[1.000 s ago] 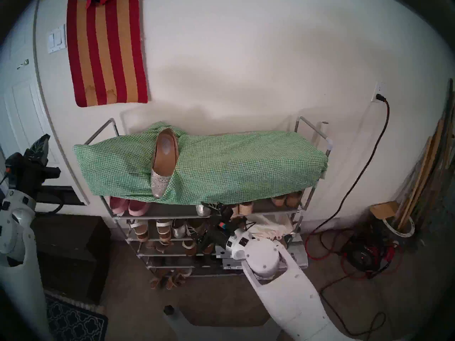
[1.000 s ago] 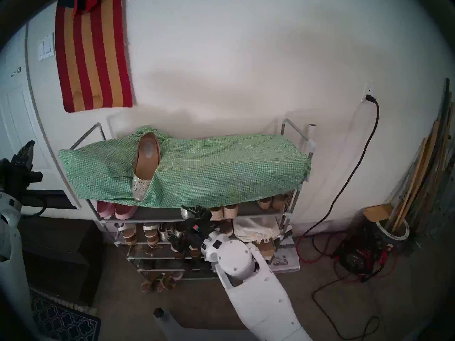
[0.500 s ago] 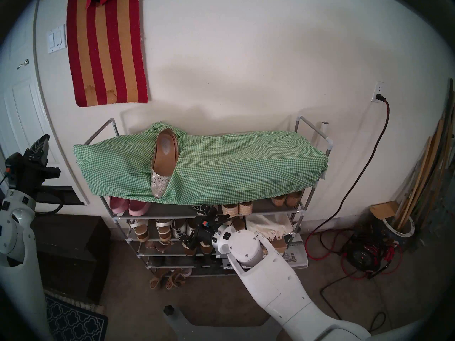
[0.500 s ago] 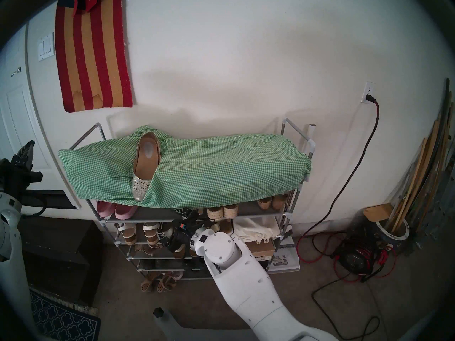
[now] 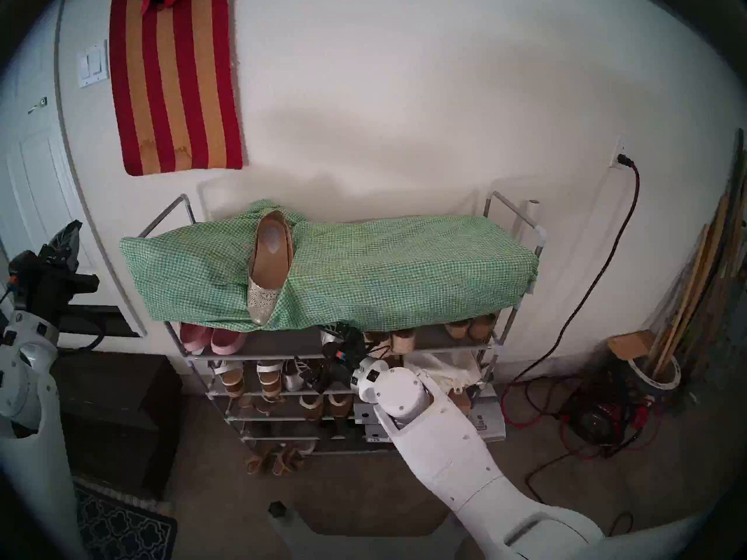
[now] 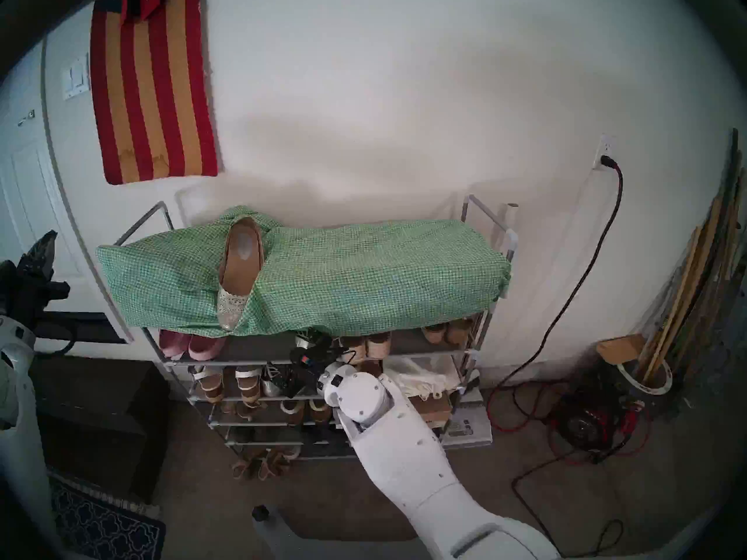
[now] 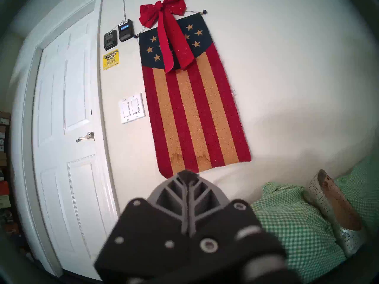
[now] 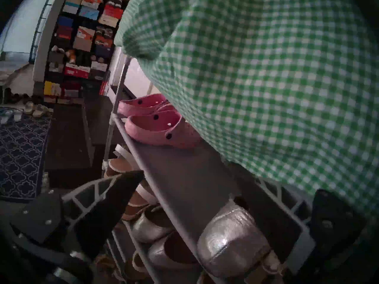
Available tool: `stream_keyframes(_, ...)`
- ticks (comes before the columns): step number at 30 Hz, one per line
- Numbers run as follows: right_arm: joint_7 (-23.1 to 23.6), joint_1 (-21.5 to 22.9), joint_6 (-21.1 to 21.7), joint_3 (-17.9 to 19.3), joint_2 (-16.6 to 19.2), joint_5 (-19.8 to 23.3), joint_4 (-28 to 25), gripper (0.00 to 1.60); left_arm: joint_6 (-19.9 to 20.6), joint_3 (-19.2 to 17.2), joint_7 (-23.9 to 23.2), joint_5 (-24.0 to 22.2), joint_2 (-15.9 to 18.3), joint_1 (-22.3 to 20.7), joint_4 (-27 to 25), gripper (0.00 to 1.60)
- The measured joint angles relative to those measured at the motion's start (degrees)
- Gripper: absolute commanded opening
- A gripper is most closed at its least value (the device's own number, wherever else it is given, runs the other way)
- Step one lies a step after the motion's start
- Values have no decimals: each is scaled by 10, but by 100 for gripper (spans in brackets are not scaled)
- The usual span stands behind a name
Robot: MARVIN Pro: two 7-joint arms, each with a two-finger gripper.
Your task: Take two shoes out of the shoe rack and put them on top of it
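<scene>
1. Here, one silver perforated ballet flat with a tan insole (image 5: 267, 270) lies on top of the tall grey metal-tube shoe rack (image 5: 499, 347), resting on the green-and-white gingham cloth (image 5: 404, 272) draped over the top shelf, its toe toward the front edge and its heel toward the wall.
2. The second silver flat (image 8: 232, 240) sits on the dark fabric shelf just under the cloth, its smooth silver toe cap facing outward at the shelf's front rail; its upper is hidden, so perforations cannot be made out there.
3. The right gripper (image 8: 207, 226) is at that shelf with its jaws spread wide: one finger (image 8: 106, 197) hangs outside and below the front rail, the other (image 8: 287, 201) reaches in beneath the hanging cloth, and the toe cap lies between them without clear contact.
4. Further along the same shelf stands a pair of pink clogs with dark rivets (image 8: 155, 121), well apart from the gripper.
5. On the shelf below, plain silver flats (image 8: 151, 226) sit beside tan wedge sandals (image 5: 232, 379).
6. The left gripper (image 7: 188, 176) is raised off to the rack's left side, its jaws pressed together and empty, pointing toward the red-and-tan striped wall hanging (image 7: 194, 113) beside the white panelled door (image 7: 67, 144).
</scene>
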Motion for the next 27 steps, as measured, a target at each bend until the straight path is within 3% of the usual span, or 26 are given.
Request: stream_keyframes(27,-35,31,-39,14,-12,-13,99,160,1,0,1,0,1,0,0,0)
